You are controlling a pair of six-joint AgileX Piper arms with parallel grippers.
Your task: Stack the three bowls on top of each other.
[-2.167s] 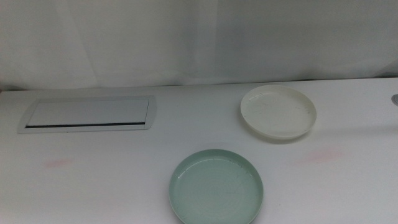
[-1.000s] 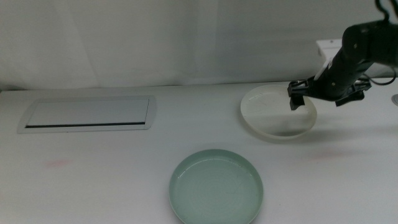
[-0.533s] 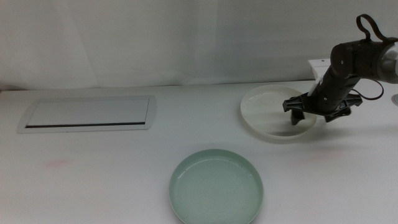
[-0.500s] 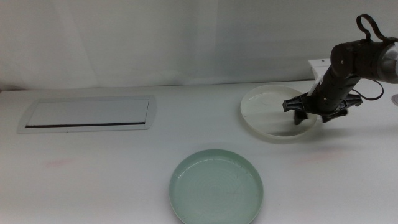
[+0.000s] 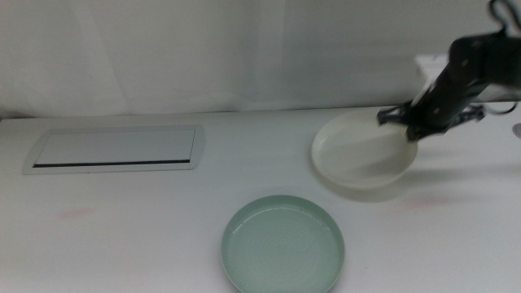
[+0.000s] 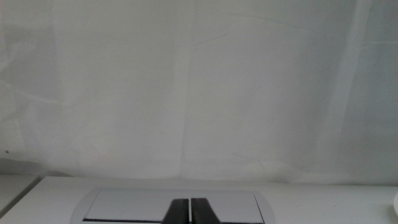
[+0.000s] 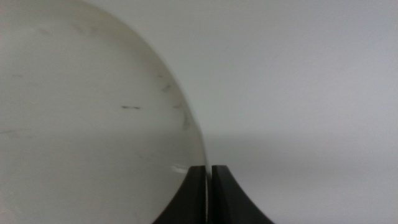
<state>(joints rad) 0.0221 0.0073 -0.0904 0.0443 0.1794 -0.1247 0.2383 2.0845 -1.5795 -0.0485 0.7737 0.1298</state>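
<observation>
Two bowls visible, right gripper point(image 5: 399, 122) clamped on far-right rim of cream-white bowl point(image 5: 358, 150), bowl tilted, lifted on that side, pale green bowl point(image 5: 283, 244) flat nearer front, left gripper point(image 6: 189, 210) closed, empty, facing white panel point(image 5: 114, 149).

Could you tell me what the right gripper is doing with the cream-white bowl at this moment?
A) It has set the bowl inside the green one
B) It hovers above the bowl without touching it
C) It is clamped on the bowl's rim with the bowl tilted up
C: the right gripper is shut on the rim of the cream-white bowl, whose gripped edge is raised so the bowl sits tilted, apart from the pale green bowl.
</observation>
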